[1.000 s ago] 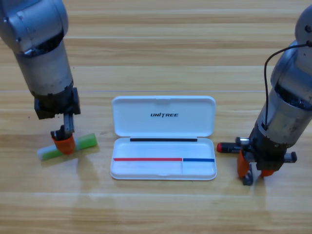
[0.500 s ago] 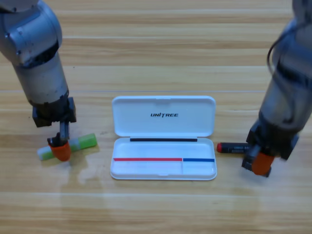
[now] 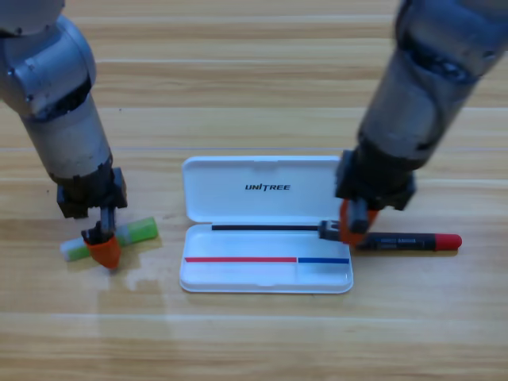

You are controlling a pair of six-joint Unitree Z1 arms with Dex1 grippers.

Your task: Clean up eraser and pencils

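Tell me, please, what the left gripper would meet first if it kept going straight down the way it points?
The left gripper points down at the green pencil, over its middle, so it would most likely meet that pencil first, then the table. How high it hangs is unclear.

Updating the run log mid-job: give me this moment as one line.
left hand over green pencil | right hand at white case right edge | red-black pencil in its grip

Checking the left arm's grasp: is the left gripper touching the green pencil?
Not yet. In the high view the left gripper hovers over the green pencil, its orange jaws overlapping the stick's middle.
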